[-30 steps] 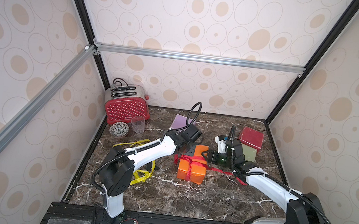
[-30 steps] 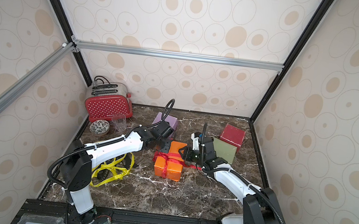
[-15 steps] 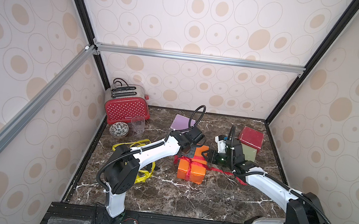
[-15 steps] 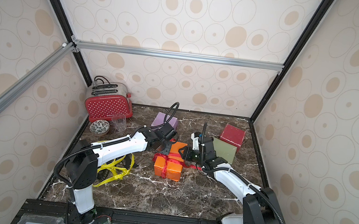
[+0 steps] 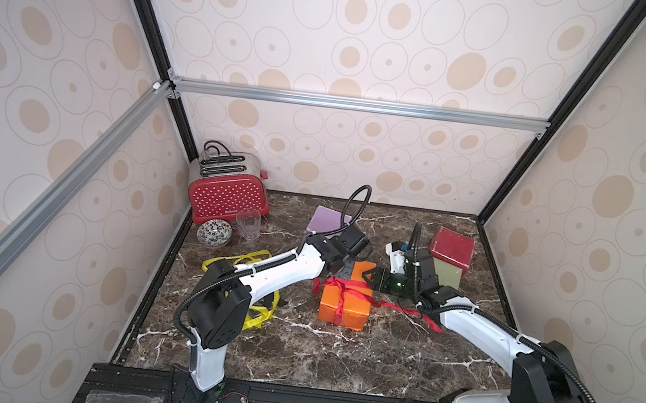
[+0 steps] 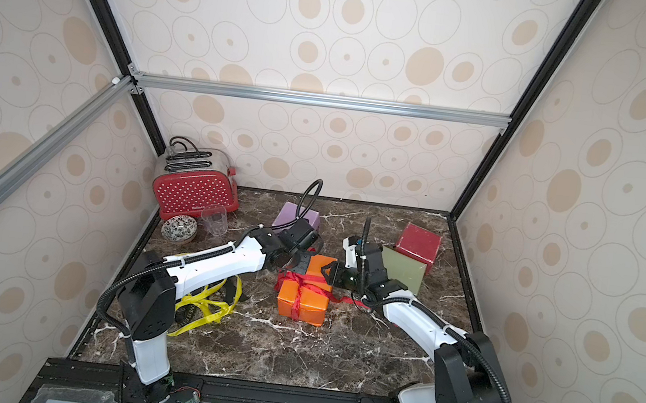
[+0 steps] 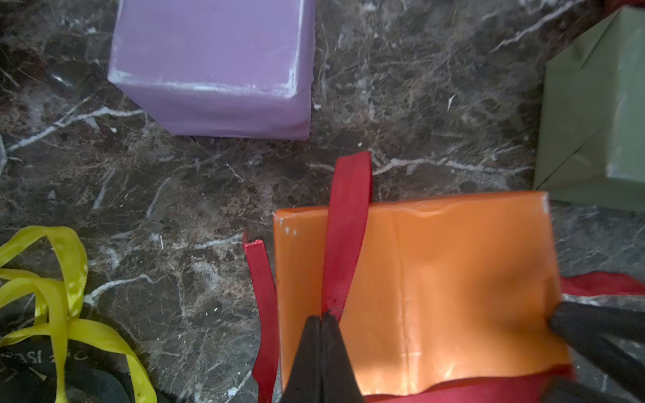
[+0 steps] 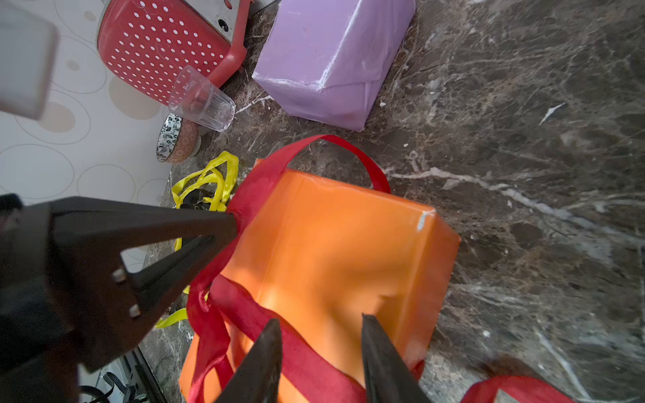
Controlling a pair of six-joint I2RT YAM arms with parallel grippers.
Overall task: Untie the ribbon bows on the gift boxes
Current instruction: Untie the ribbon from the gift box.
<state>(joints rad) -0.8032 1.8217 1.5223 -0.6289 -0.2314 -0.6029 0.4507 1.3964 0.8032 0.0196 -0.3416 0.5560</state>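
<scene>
White shells, black joints on left arm (image 5: 283, 269) and right arm (image 5: 477, 326); black ribbed cables (image 5: 354, 202). Black tapered fingers (image 8: 265, 359) on left hand (image 7: 321, 321), right hand (image 8: 321, 331); two silver screws (image 8: 118, 275) on left.

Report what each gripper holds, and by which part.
The left gripper pinches the red ribbon, on a strand atop the orange box. The right gripper holds nothing: its jaws stand open astride another ribbon band.

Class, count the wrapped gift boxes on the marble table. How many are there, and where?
4. The orange box sits mid-table; the lilac box near the back wall; the dark red box and the olive green box together at back right. None appears hidden.
</scene>
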